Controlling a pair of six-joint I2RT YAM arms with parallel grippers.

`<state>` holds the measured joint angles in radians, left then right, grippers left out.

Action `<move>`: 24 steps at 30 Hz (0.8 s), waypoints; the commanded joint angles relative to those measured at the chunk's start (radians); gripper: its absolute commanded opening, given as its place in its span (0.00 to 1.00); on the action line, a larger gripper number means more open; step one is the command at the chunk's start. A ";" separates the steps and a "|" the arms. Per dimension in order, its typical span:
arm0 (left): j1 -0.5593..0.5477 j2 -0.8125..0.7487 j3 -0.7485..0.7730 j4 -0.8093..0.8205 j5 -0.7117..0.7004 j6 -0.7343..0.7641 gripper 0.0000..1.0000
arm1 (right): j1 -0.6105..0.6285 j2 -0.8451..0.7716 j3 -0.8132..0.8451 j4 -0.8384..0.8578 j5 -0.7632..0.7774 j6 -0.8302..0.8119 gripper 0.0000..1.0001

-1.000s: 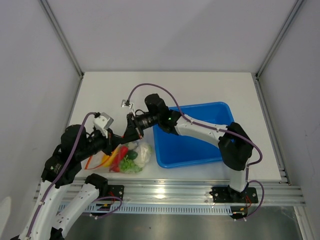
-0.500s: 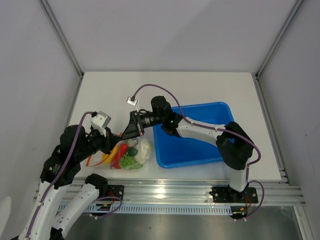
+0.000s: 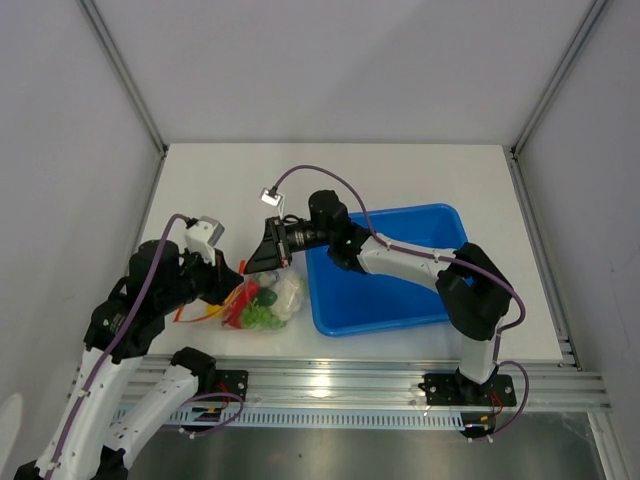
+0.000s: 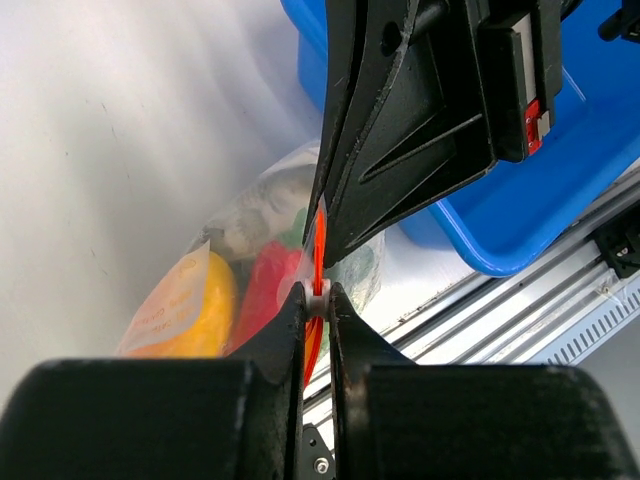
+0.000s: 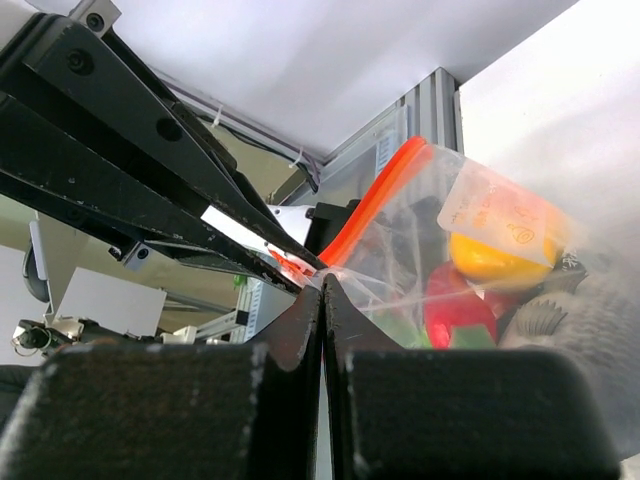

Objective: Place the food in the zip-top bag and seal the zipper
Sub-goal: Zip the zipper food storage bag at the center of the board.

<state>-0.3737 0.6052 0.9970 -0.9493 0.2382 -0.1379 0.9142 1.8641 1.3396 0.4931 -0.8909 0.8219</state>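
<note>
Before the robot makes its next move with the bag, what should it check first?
1. Left hand pinching the thin orange-red zipper strip: ok.
2. Right hand pinching the clear crinkly plastic bag near its mouth: ok.
3. Yellow, red and green toy foods inside the bag: ok.
4. Zipper pressed shut all along: cannot tell.
5. Space between the two hands: cannot tell, they are very close together.
</note>
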 commanded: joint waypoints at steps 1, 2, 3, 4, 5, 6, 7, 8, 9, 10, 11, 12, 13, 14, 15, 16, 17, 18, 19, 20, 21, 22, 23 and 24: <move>-0.001 0.008 0.017 -0.072 -0.002 -0.031 0.00 | -0.015 -0.074 0.018 0.122 0.020 0.017 0.00; -0.001 0.008 0.018 -0.072 -0.008 -0.028 0.00 | -0.017 -0.074 0.023 0.104 0.011 0.002 0.00; -0.001 0.002 0.023 -0.072 -0.010 -0.023 0.01 | -0.017 -0.074 0.033 0.081 0.000 -0.015 0.00; -0.001 -0.004 0.025 -0.066 -0.013 -0.020 0.01 | -0.017 -0.077 0.038 0.056 -0.006 -0.041 0.00; -0.001 -0.013 0.025 -0.062 -0.020 -0.016 0.00 | -0.017 -0.082 0.041 0.001 -0.013 -0.099 0.00; -0.001 -0.027 0.029 -0.059 -0.022 -0.015 0.01 | -0.017 -0.092 0.046 -0.031 -0.019 -0.128 0.02; -0.001 -0.033 0.028 -0.055 -0.026 -0.011 0.00 | -0.015 -0.097 0.059 -0.065 -0.040 -0.162 0.07; -0.001 -0.038 0.031 -0.055 -0.031 -0.008 0.01 | -0.015 -0.100 0.070 -0.152 -0.051 -0.197 0.17; -0.001 -0.042 0.034 -0.055 -0.034 -0.008 0.01 | -0.014 -0.103 0.085 -0.212 -0.059 -0.286 0.22; -0.001 -0.041 0.041 -0.055 -0.037 -0.005 0.01 | -0.011 -0.106 0.137 -0.287 -0.056 -0.353 0.25; -0.001 -0.041 0.042 -0.054 -0.040 -0.005 0.01 | -0.006 -0.105 0.171 -0.476 -0.036 -0.431 0.31; -0.001 -0.038 0.046 -0.054 -0.043 -0.005 0.00 | 0.008 -0.106 0.200 -0.576 -0.011 -0.570 0.35; -0.001 -0.036 0.051 -0.051 -0.042 -0.003 0.01 | 0.014 -0.103 0.222 -0.637 0.009 -0.625 0.37; -0.001 -0.036 0.054 -0.051 -0.036 -0.002 0.01 | 0.018 -0.100 0.258 -0.725 0.013 -0.667 0.40; -0.001 -0.036 0.054 -0.048 -0.028 0.001 0.01 | 0.021 -0.097 0.274 -0.761 0.010 -0.732 0.41; -0.001 -0.036 0.057 -0.045 -0.024 0.003 0.01 | 0.022 -0.086 0.291 -0.795 0.010 -0.763 0.43; -0.001 -0.036 0.060 -0.046 -0.022 0.003 0.01 | 0.022 -0.079 0.328 -0.859 0.017 -0.792 0.47; -0.001 -0.036 0.060 -0.046 -0.020 0.004 0.01 | 0.022 -0.074 0.343 -0.889 0.027 -0.814 0.49; -0.001 -0.038 0.063 -0.045 -0.016 0.004 0.01 | 0.022 -0.065 0.357 -0.921 0.039 -0.861 0.55; -0.001 -0.041 0.061 -0.043 -0.011 0.006 0.01 | 0.022 -0.062 0.374 -0.929 0.049 -0.878 0.58; -0.001 -0.041 0.061 -0.042 -0.007 0.007 0.01 | 0.022 -0.057 0.381 -0.935 0.043 -0.894 0.60; -0.001 -0.045 0.061 -0.039 -0.001 0.009 0.01 | 0.022 -0.051 0.391 -0.939 0.038 -0.906 0.61; -0.001 -0.048 0.060 -0.039 0.000 0.009 0.00 | 0.023 -0.037 0.400 -0.946 0.030 -0.923 0.62; -0.001 -0.048 0.060 -0.037 0.000 0.011 0.01 | 0.023 -0.028 0.423 -0.949 0.015 -0.929 0.62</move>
<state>-0.3737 0.5682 1.0157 -1.0096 0.2161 -0.1387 0.9348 1.8183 1.6886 -0.3626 -0.8715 0.0158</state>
